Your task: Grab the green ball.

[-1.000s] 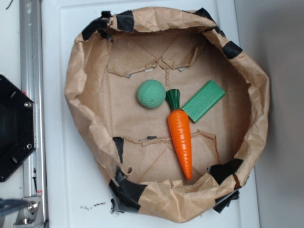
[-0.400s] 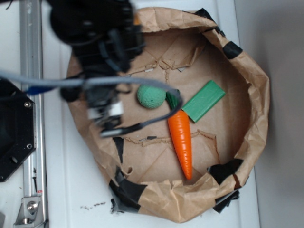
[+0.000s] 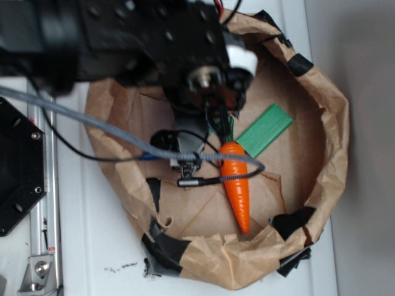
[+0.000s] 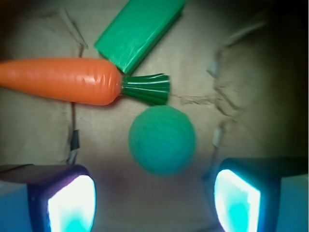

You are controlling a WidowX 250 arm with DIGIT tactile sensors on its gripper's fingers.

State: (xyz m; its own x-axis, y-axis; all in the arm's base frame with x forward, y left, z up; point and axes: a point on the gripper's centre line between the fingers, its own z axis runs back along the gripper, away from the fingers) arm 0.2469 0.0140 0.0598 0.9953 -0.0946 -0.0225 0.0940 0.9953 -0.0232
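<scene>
In the wrist view the green ball (image 4: pixel 162 140) lies on the brown paper just ahead of my gripper (image 4: pixel 154 203), roughly centred between the two fingertips (image 4: pixel 72 205). The jaws stand wide open and empty, a little above the ball. The orange carrot (image 4: pixel 60 80) lies beyond it to the left, its dark green top close to the ball. In the exterior view the arm (image 3: pixel 154 49) hangs over the paper bowl and hides the ball.
A flat green block (image 4: pixel 137 31) lies past the carrot's top; it also shows in the exterior view (image 3: pixel 265 131). The carrot (image 3: pixel 236 182) points toward the bowl's near rim. The crumpled paper wall (image 3: pixel 333 123) with black tape rings everything. Cables drape across the bowl's left side.
The arm has swung in from the left over the bowl's middle and now covers the ball. The ball, carrot and block have not moved.
</scene>
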